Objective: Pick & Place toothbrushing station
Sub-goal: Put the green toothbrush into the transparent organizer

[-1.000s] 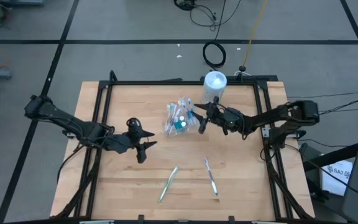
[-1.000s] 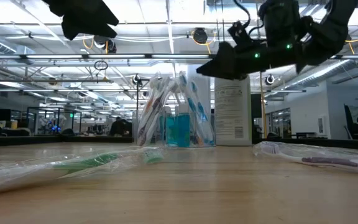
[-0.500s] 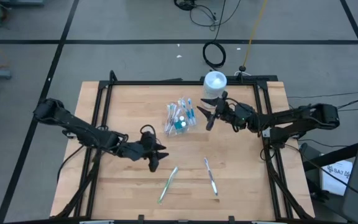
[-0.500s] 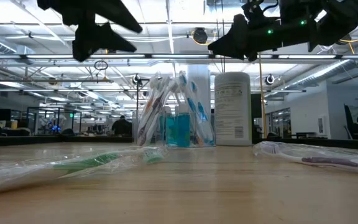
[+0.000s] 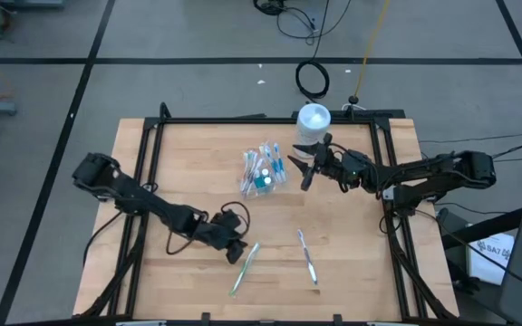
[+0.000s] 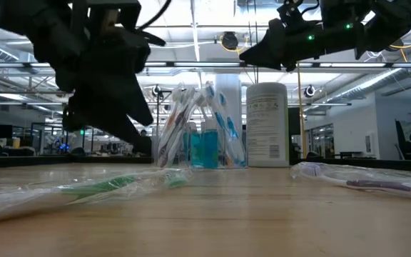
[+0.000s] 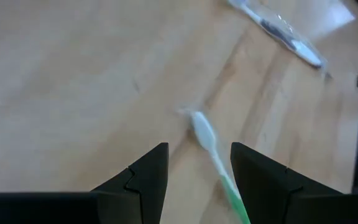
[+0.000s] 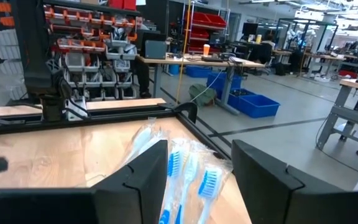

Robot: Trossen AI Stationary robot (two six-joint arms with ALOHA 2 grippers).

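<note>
The left gripper [image 7: 194,165] hovers with jaws apart over the green toothbrush [image 5: 245,267] on the table's near side — seemingly the pick step — and next must lower and close, while the right gripper [image 5: 307,168], also parted, waits beside the holder [image 5: 263,172].

Workshop: parts-bin racks [image 8: 86,53], workbenches [image 8: 210,62], concrete floor [image 5: 198,36].

Wood table [image 5: 188,172] w/ holder of brushes [image 5: 263,172], white bottle [image 5: 313,122], green toothbrush [image 5: 245,268], purple toothbrush [image 5: 307,257]
</note>
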